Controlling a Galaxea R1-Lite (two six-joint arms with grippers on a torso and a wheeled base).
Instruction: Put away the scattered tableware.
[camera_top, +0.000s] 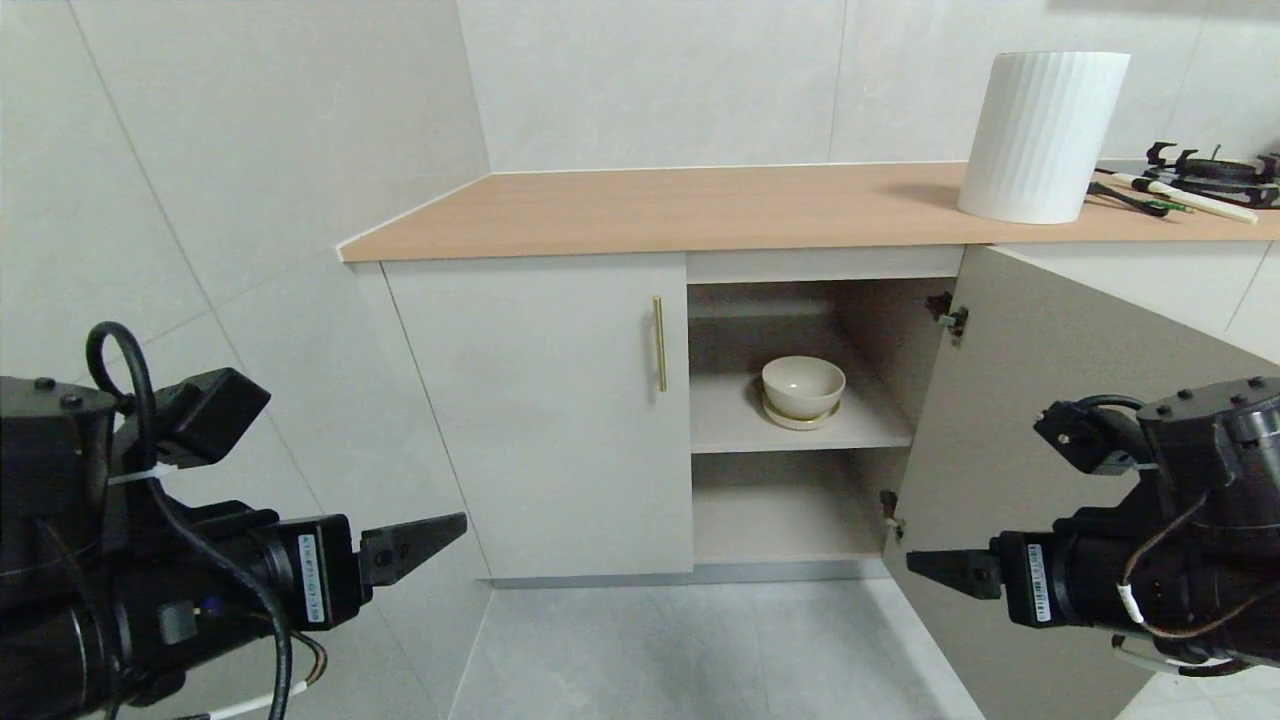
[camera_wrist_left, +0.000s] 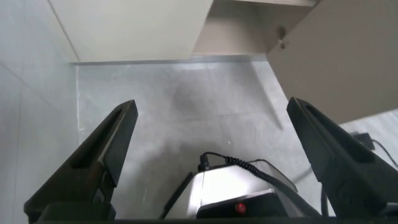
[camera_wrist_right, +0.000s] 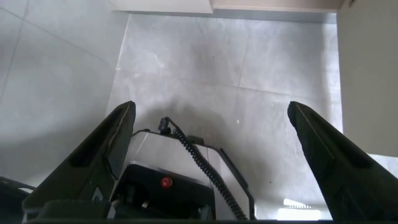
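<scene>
A cream bowl (camera_top: 803, 385) sits on a small plate (camera_top: 797, 421) on the middle shelf (camera_top: 730, 415) of an open cabinet under the counter. My left gripper (camera_top: 445, 530) hangs low at the left, just left of the closed cabinet door and well short of the bowl. In the left wrist view the left gripper (camera_wrist_left: 211, 102) is open over the grey floor with nothing between its fingers. My right gripper (camera_top: 915, 563) is low at the right, just in front of the open door (camera_top: 1050, 400). The right gripper (camera_wrist_right: 211, 106) is also open and holds nothing.
The wooden counter (camera_top: 700, 205) carries a white ribbed cylinder (camera_top: 1043, 135), some utensils (camera_top: 1170, 195) and a stove burner (camera_top: 1215, 170) at the far right. The left cabinet door has a gold handle (camera_top: 659, 343). Tiled wall stands at the left; bare floor lies below.
</scene>
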